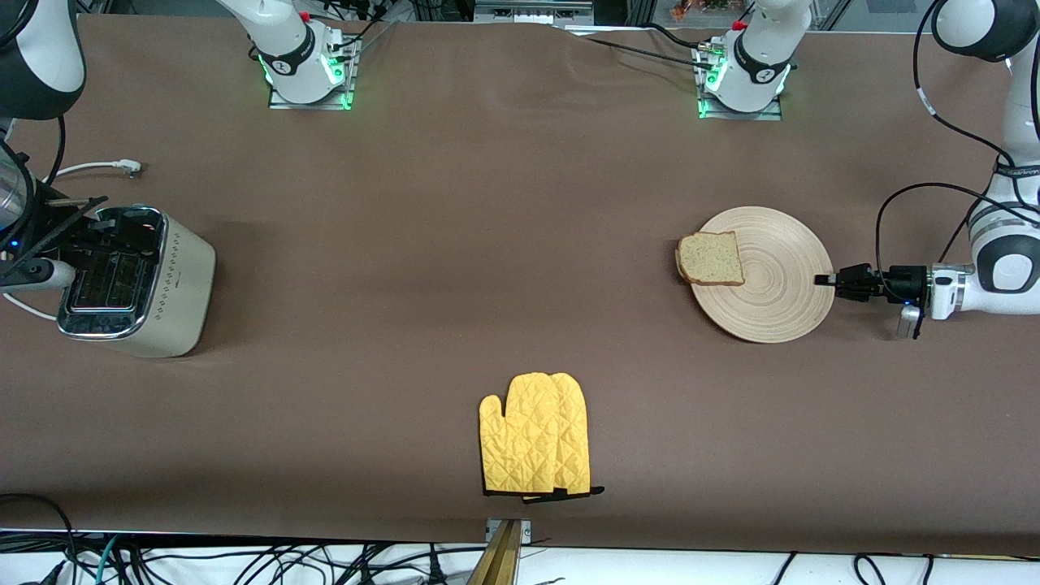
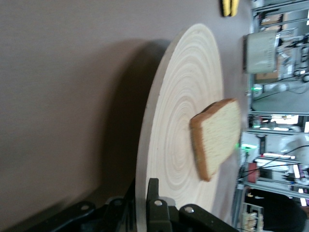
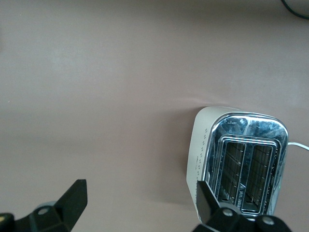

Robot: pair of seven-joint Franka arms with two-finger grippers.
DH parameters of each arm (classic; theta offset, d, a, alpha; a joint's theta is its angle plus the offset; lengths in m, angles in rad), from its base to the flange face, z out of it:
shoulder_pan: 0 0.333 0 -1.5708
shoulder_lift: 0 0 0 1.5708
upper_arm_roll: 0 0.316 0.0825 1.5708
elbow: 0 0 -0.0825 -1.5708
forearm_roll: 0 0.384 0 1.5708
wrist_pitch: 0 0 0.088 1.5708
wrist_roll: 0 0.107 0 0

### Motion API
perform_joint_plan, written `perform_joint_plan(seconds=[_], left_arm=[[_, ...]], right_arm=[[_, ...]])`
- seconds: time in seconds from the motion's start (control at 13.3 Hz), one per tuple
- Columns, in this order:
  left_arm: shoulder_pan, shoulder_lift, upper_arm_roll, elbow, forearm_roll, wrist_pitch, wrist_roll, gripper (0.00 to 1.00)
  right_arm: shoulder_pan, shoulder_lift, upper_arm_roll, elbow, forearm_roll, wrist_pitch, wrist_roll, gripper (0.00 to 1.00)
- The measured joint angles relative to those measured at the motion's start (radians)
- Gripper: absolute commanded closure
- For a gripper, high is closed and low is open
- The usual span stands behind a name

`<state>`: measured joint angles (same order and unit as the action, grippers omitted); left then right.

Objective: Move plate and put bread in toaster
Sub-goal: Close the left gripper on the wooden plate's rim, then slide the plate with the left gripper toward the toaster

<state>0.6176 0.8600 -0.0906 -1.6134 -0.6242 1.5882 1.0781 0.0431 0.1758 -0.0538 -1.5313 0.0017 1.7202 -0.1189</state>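
Front view first: plate (image 1: pixel 768 274) sits toward my left arm's end of the table, bread (image 1: pixel 711 258) lying on its edge facing the middle. My left gripper (image 1: pixel 822 279) is low, right at the plate's rim. Toaster (image 1: pixel 134 281) stands well apart at the right arm's end, my right gripper (image 1: pixel 101 225) up over it. A yellow mitt (image 1: pixel 536 434) lies nearer the camera, about midway, with lots of bare brown table (image 1: pixel 455 244) between plate and toaster.

Left wrist view adds what the front can't: my fingers (image 2: pixel 153 205) are clamped on the plate's (image 2: pixel 181 135) rim, one above and one below. Bread (image 2: pixel 217 136) sits flat, clear of them.

Right wrist view: my right gripper (image 3: pixel 137 205) hangs spread wide, nothing between its fingers (image 3: pixel 72 198). Both toaster (image 3: pixel 239 162) slots show, looking down on the chrome top.
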Motion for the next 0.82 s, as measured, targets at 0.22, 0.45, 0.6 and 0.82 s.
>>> perform_joint_plan(seconds=[0.22,0.45,0.6,0.82], left_arm=[[0.002,0.004,0.001,0.000,-0.003,-0.001,-0.023,1.00],[0.000,0.005,-0.004,0.000,-0.003,-0.032,-0.142,1.00],[-0.002,0.005,-0.045,0.000,-0.010,-0.045,-0.205,1.00],[-0.028,0.005,-0.142,0.001,-0.014,-0.027,-0.236,1.00]], right_arm=[[0.000,0.000,0.000,0.000,0.000,0.000,0.000,0.00],[0.000,0.000,0.000,0.000,0.000,0.000,0.000,0.00],[0.000,0.000,0.000,0.000,0.000,0.000,0.000,0.00],[0.000,0.000,0.000,0.000,0.000,0.001,0.001,0.00]])
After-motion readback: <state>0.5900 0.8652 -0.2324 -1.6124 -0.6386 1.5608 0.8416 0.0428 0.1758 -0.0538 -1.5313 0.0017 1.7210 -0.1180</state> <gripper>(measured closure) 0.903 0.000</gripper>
